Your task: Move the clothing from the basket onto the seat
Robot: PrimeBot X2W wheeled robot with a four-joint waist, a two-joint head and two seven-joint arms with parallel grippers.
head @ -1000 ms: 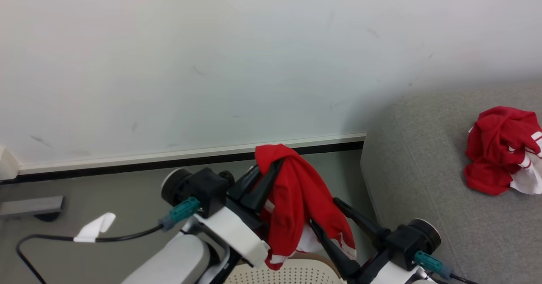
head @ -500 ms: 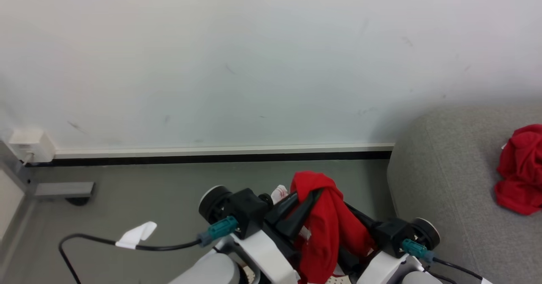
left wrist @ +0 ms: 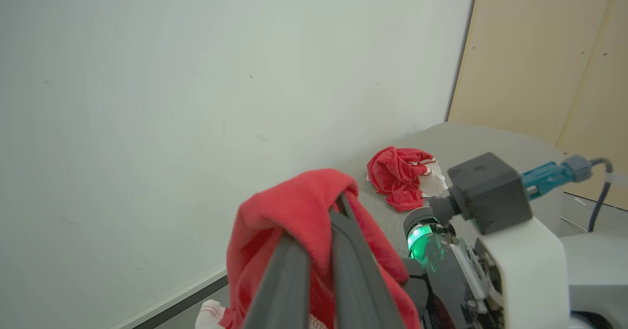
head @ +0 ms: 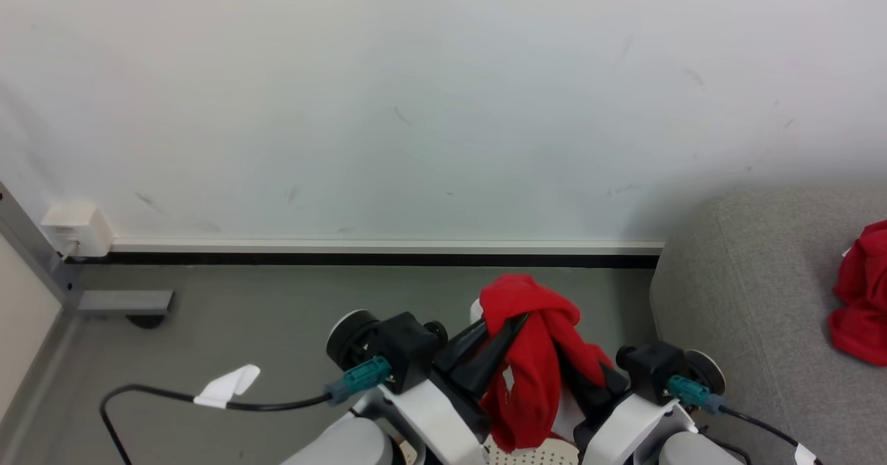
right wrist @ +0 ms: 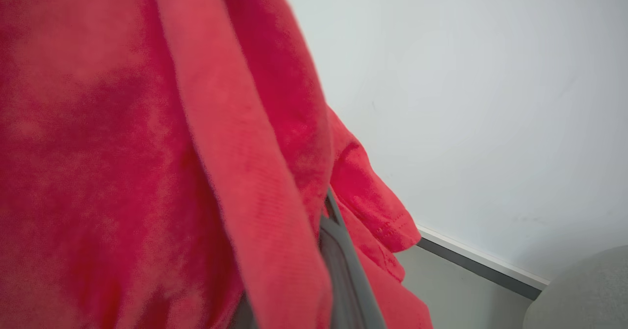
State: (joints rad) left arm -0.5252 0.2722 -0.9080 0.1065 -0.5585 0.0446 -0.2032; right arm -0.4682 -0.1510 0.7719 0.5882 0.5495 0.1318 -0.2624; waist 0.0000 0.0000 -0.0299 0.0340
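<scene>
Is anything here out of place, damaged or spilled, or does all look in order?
Nothing looks spilled or damaged. The bright red fabric garment hangs bunched over the left gripper, above the cream perforated plastic basket. A second red garment lies crumpled, not spread, on the light grey upholstered sofa.

2 red garments (head: 530,368) (head: 859,299); 1 basket (head: 544,457); 1 grey seat (head: 748,299)
</scene>
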